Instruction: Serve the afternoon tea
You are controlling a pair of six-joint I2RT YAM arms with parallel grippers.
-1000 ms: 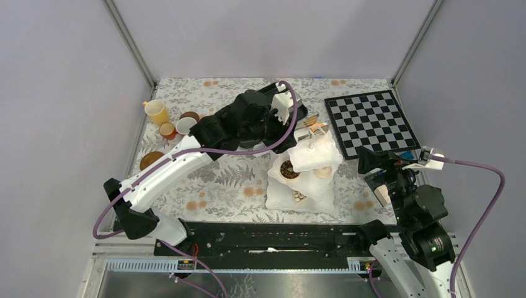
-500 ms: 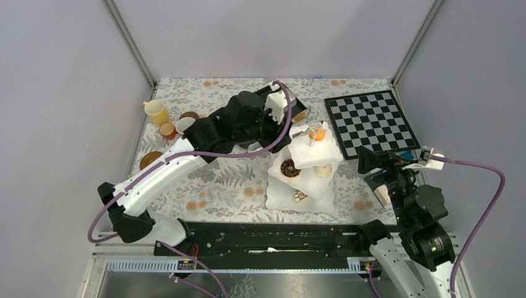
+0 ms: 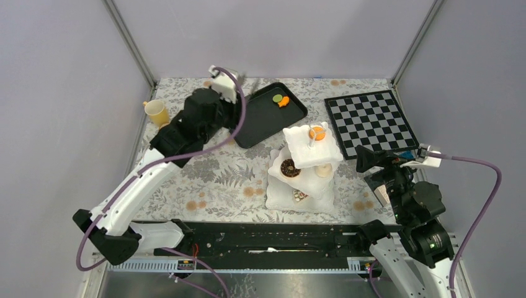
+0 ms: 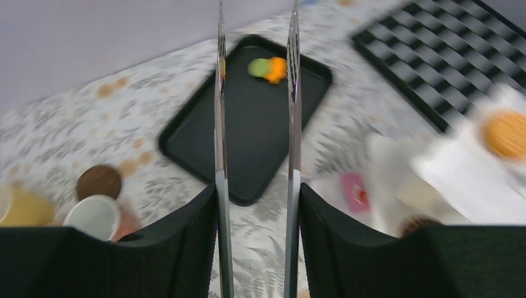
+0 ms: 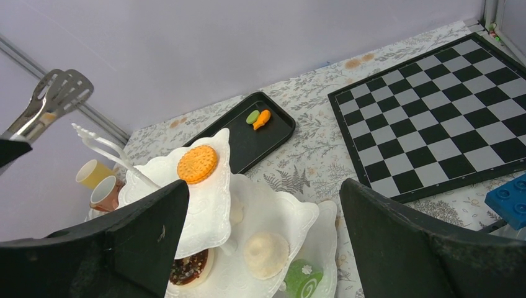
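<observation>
Floral-clothed table point(image 3: 217, 180): left gripper point(image 4: 255, 205) clamps empty silver tongs point(image 5: 61, 89); right gripper point(image 5: 263, 192) gapes. Straddle the orange cake point(image 4: 276, 68) squarely before squeezing.

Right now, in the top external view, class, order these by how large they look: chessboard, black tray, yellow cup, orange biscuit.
1. chessboard
2. black tray
3. yellow cup
4. orange biscuit
</observation>
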